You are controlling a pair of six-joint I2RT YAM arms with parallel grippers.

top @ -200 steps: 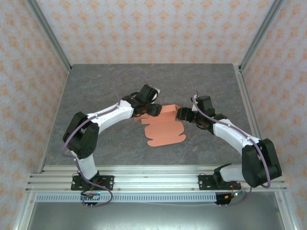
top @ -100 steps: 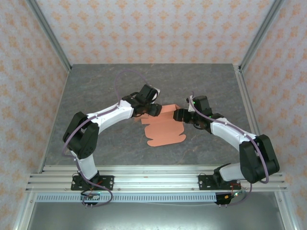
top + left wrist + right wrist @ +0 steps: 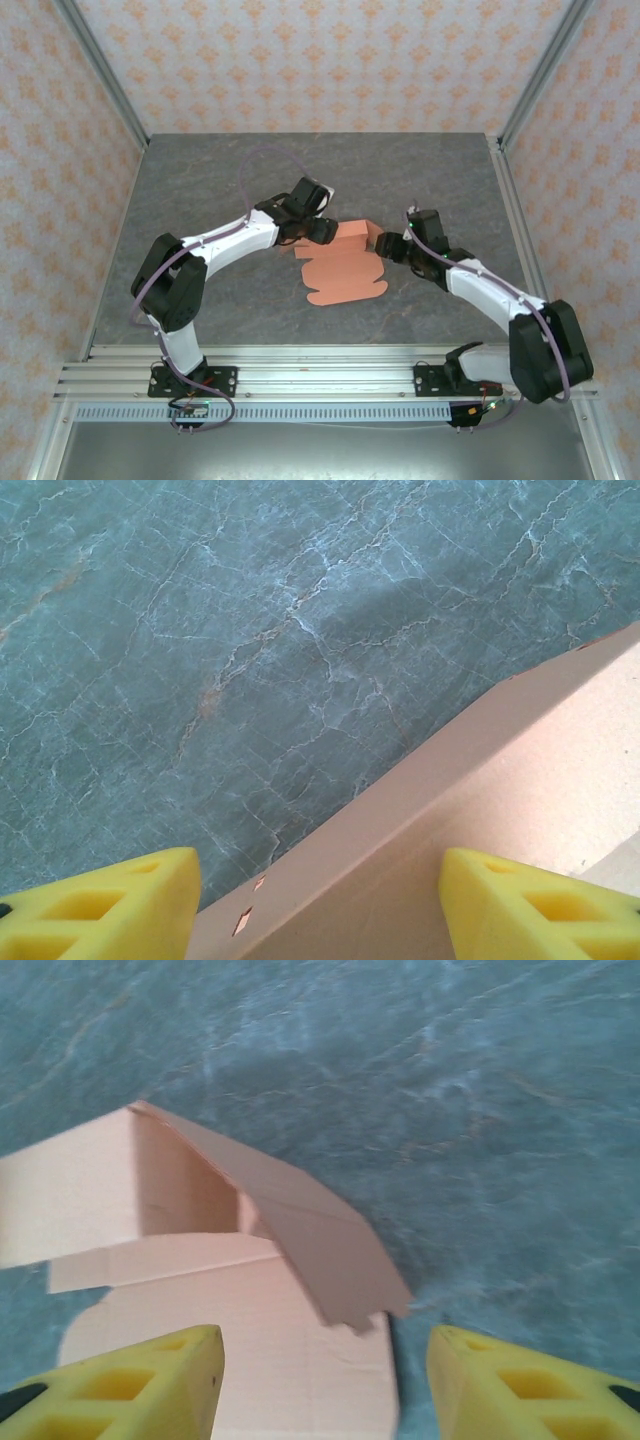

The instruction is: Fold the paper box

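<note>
Flap-folding step: paper box (image 3: pixel 343 268) sits half-raised mid-table (image 3: pixel 200 180), left gripper (image 3: pixel 318 880) spread astride its upright wall (image 3: pixel 480 780), right gripper (image 3: pixel 325 1345) spread over slanting side flap (image 3: pixel 320 1230), probably needing inward tucking next.

Light in the top view is bright and even, with no glare and only faint shadows on the table (image 3: pixel 200 190). The left wrist view is sharp, with a soft shadow beyond the box (image 3: pixel 520 800) edge. The right wrist view is blurred throughout.
</note>
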